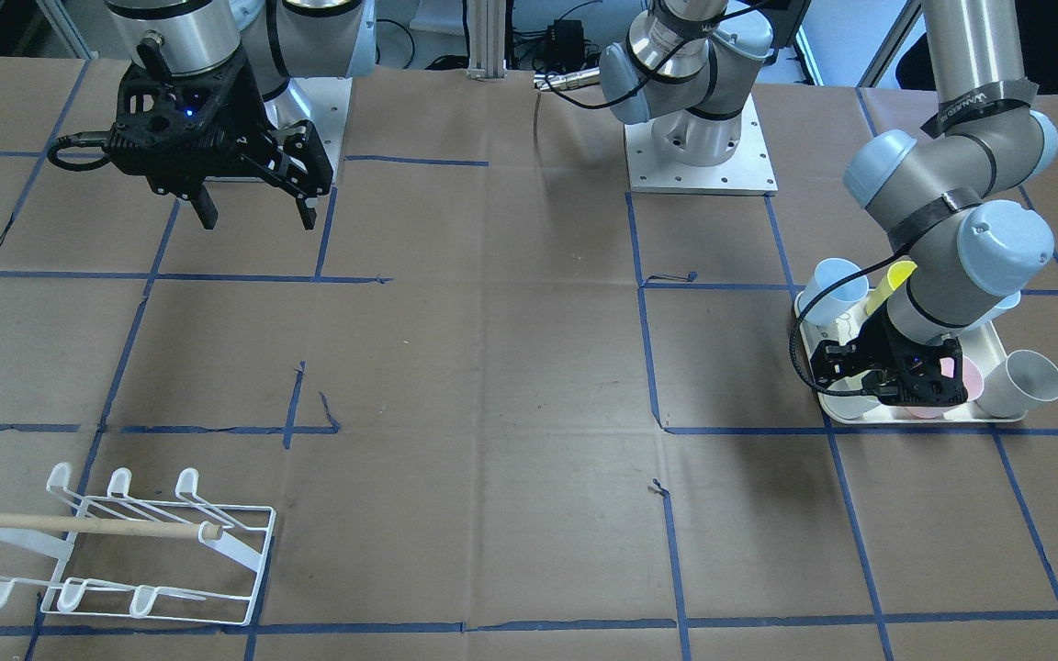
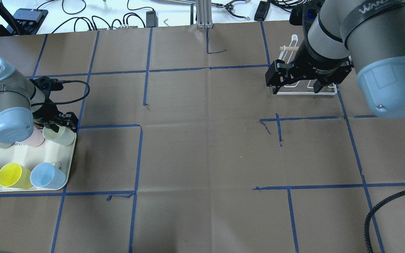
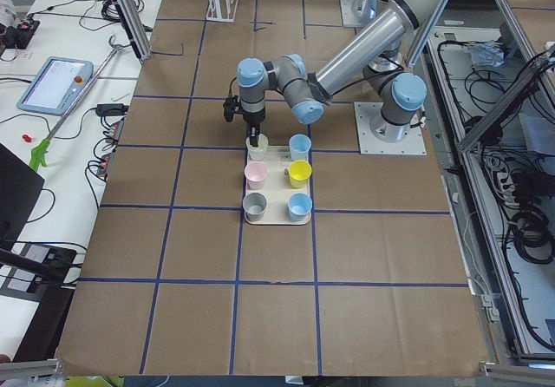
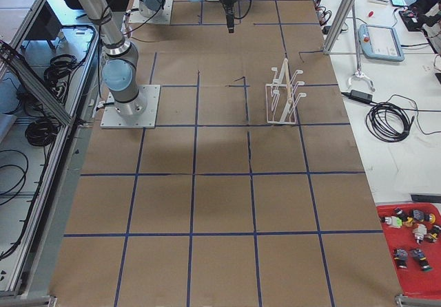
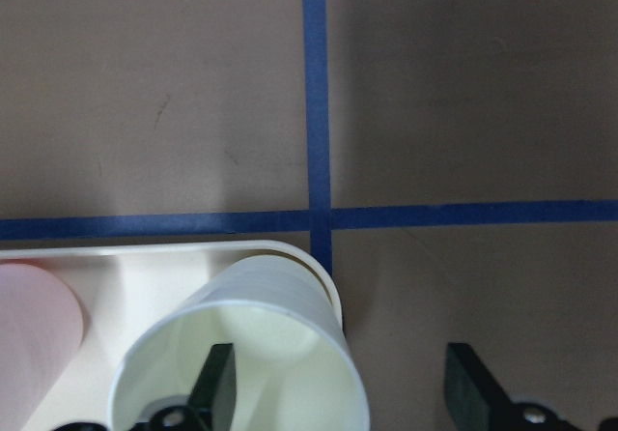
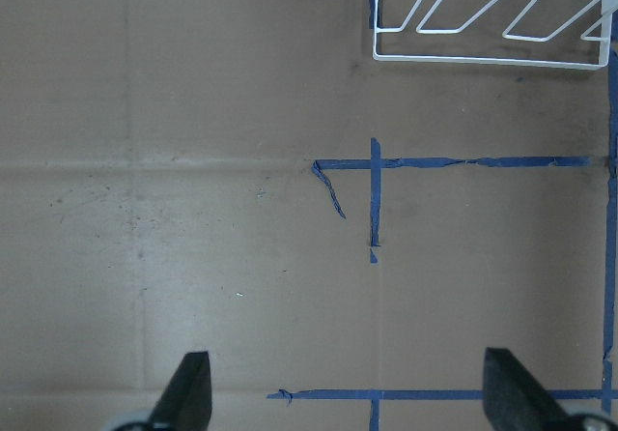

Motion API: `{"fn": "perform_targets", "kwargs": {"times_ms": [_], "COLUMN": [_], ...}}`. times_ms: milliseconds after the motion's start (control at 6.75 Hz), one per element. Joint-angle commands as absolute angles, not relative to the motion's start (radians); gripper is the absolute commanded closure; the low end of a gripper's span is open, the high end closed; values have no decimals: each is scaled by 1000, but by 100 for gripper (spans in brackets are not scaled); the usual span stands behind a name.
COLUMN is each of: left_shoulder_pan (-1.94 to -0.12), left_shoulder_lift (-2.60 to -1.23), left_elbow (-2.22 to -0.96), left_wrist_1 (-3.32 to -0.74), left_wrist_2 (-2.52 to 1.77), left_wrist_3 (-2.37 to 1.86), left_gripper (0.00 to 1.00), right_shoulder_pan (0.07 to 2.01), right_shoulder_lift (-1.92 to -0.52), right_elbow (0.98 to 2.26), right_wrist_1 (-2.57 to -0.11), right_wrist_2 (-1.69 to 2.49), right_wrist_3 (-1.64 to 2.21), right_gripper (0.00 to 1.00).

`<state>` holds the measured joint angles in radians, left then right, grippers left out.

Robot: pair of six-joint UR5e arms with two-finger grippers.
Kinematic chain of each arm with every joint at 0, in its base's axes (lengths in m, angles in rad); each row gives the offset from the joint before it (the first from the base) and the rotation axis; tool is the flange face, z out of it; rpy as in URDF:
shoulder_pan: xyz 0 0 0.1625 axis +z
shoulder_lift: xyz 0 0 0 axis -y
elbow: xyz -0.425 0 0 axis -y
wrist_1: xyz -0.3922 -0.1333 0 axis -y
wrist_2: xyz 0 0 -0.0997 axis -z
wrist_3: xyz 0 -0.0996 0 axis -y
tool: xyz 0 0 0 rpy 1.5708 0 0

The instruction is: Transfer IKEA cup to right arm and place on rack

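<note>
Fingers (image 5: 217,378) of the left gripper (image 5: 340,383) stand spread astride the wall of the pale cup (image 5: 261,301), one inside, at a corner of the tray (image 5: 145,257). Above the bench (image 6: 145,160) the right gripper (image 6: 348,397) gapes empty; the rack (image 1: 88,526) stands beyond.

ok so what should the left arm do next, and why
Probably close the left gripper: its fingers are open and straddle the wall of the pale cup at the corner of the tray, one inside the rim and one outside, so a pinch should secure it before lifting.
</note>
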<state>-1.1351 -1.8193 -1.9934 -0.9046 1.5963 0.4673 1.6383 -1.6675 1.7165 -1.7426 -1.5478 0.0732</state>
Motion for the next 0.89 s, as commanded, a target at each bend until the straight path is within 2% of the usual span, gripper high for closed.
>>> {"fn": "perform_targets", "kwargs": {"times_ms": [0,148,444,741], "left_shoulder_pan": [-1134,-1134,-1134,-1140], "left_shoulder_lift": [-1815,-1815,-1790,-1702], "left_elbow": [-1982,-1976,-1968,-1883], "left_wrist_1": [-911,-911,-911,-1054], "left_wrist_2": [1598,1629,1647,1655], "left_wrist_3": [472,474,476,476], "left_gripper": [95,100,100,100], "right_shoulder_pan": [1638,1638,1638,1638], "right_shoulder_lift": [-1667,-1667,-1667,-1667], "right_elbow": [1717,1717,1718,1717], "right_wrist_1": [-1743,-1743,-1743,-1743], "right_wrist_2": [-1548,-1548,-1548,-1546], "right_wrist_3": [72,72,74,71], "right_gripper": [0,0,0,0]}}
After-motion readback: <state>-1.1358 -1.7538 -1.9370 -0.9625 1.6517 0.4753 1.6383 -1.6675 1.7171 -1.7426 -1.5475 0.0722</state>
